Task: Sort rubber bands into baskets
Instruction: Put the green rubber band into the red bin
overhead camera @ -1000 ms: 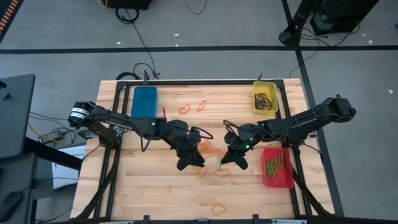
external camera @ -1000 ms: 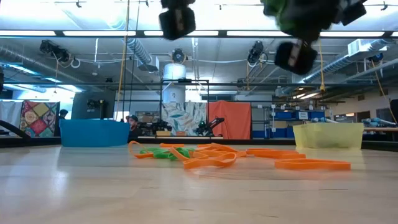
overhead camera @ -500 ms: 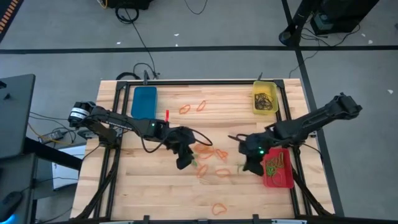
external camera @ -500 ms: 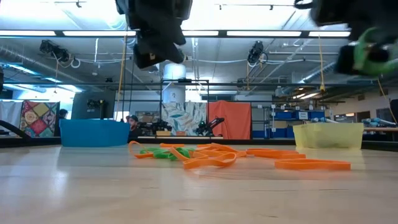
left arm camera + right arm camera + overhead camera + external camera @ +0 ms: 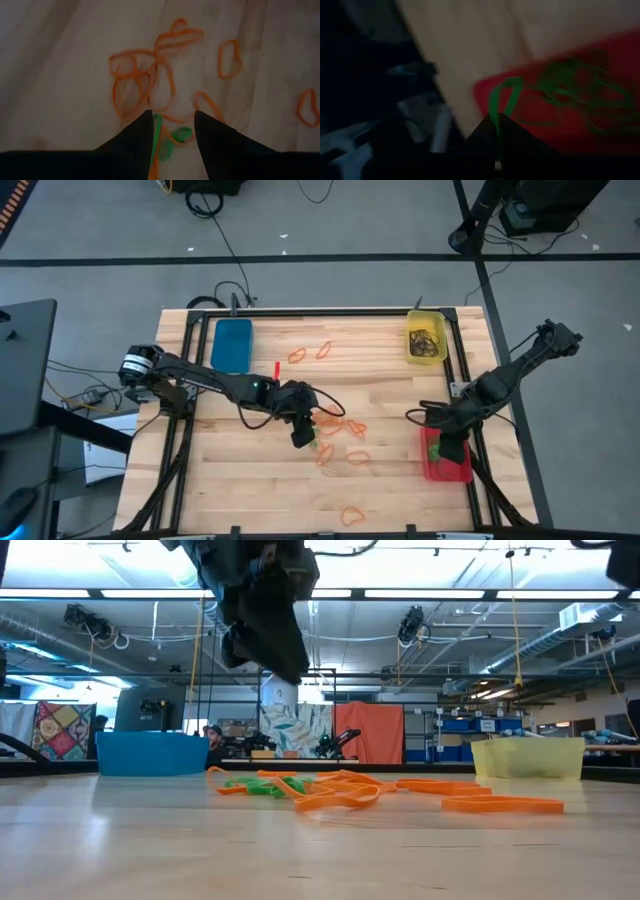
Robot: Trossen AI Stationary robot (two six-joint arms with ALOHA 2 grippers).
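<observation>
Right gripper (image 5: 437, 448): over the red basket (image 5: 462, 471) at the table's right edge, fingers pinched together on a green band (image 5: 502, 97) that dangles above the green bands (image 5: 580, 92) already lying in that basket. Left gripper (image 5: 304, 438): fingers (image 5: 137, 137) apart, poised above mid-table with nothing between them, tips straddling green bands (image 5: 172, 142) at the near end of an orange tangle (image 5: 145, 85). Around it: loose orange bands (image 5: 340, 442) scattered beside the left gripper, two more (image 5: 310, 352) toward the far edge, one (image 5: 352, 514) alone near the front edge. Blue basket (image 5: 232, 343) at the far left corner, contents not discernible. Yellow basket (image 5: 426, 341) at the far right corner, holding dark bands (image 5: 427, 340). Bare wood (image 5: 230, 480) open along the front left and between the two grippers, which are well apart; black frame rails (image 5: 176, 450) bordering both sides.
</observation>
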